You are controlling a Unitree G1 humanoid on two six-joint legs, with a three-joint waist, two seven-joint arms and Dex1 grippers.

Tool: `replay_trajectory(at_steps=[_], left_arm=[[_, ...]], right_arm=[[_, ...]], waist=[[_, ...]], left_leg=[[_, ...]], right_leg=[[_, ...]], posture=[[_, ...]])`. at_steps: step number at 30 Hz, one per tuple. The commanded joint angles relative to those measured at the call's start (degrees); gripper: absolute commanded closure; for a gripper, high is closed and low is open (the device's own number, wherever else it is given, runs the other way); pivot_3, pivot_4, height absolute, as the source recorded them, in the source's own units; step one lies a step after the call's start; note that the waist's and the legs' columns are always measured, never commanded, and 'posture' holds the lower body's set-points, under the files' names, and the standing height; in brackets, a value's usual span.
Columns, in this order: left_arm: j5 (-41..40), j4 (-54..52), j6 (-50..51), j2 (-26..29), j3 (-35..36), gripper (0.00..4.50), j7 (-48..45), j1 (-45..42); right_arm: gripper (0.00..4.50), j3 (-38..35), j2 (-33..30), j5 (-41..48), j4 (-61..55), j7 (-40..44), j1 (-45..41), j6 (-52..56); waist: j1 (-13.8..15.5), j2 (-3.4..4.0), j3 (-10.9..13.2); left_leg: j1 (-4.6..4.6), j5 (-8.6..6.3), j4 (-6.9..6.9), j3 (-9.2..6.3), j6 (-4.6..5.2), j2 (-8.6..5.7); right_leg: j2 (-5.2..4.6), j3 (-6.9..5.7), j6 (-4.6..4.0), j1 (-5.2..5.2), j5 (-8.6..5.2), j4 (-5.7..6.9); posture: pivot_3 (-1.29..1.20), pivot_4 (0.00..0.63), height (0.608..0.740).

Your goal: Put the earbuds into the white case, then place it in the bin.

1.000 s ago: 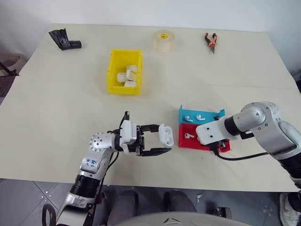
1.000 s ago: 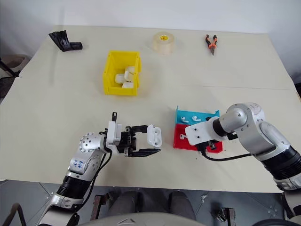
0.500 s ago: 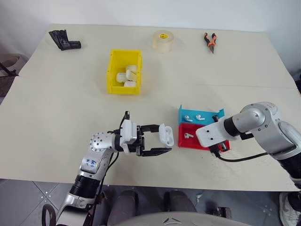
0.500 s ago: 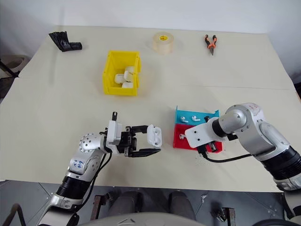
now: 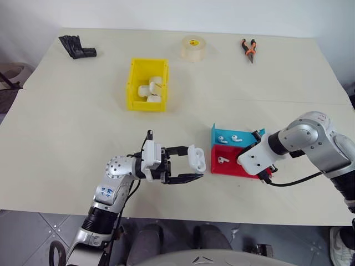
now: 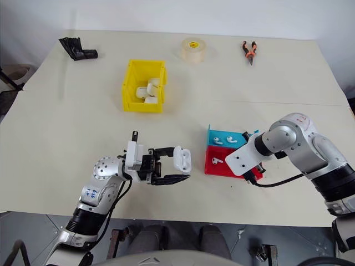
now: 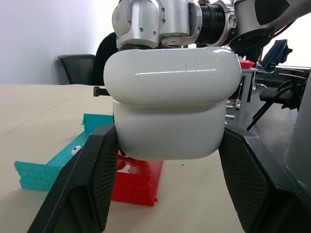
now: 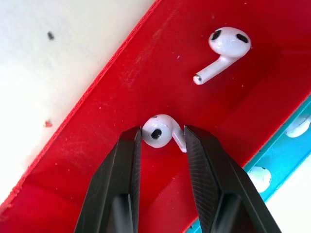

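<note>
Rolled and lifted slightly over the red tray (image 8: 87, 121), the right pincer (image 8: 163, 138) pinches a tiny, light, slippery earbud (image 8: 160, 131) by its bulb, while the left pincer (image 5: 191, 169) clamps the white case (image 5: 197, 158).

A cream table (image 5: 72, 138) is filling most of the head view. A black object (image 5: 76, 46) is lying at the upper left. A roll of clear tape (image 5: 193, 48) is sitting at the top centre, and orange-handled pliers (image 5: 248, 49) are lying at the upper right. Right of centre, a blue tray (image 5: 222, 133) is sitting above a red tray (image 5: 216, 167), seemingly touching it
</note>
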Motion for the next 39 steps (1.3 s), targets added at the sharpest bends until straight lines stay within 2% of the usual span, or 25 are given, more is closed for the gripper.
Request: replay_trajectory(at_steps=[1,8,22,39], left_arm=[[-1.3,-2.4,-0.2,0.0,0.3,1.75,0.3,0.2],[-1.5,-3.1,0.1,0.0,0.3,1.75,0.9,0.5],[-1.7,-3.0,0.5,-0.5,0.3,1.75,1.3,0.3],[-1.9,-3.3,0.6,-0.7,0.2,1.75,2.1,0.4]], right_arm=[[3.08,-0.1,0.3,0.2,1.4,1.2,-0.2,-2.6],[3.08,-0.4,0.9,1.4,3.5,2.3,-1.0,-5.7],[3.08,0.8,2.6,-0.1,12.3,2.4,-5.5,-19.2],[3.08,1.7,3.7,1.5,11.7,4.5,-3.9,-20.9]], waist=[[0.0,0.00,0.0],[0.0,0.00,0.0],[-0.1,0.00,0.0],[0.0,0.00,0.0]], left_leg=[[0.00,0.00,0.00,0.00,0.00,0.00],[0.00,0.00,0.00,0.00,0.00,0.00],[0.00,0.00,0.00,0.01,0.00,0.01],[0.00,0.00,0.00,0.00,0.00,0.01]], right_leg=[[0.00,0.00,0.00,0.00,0.00,0.00],[0.00,0.00,0.00,0.00,0.00,-0.01],[0.00,-0.01,0.00,-0.01,0.00,-0.02],[0.00,-0.02,0.00,0.00,0.00,-0.02]], posture=[[0.00,0.150,0.740],[0.00,0.150,0.740],[0.00,0.150,0.740],[0.00,0.150,0.740]])
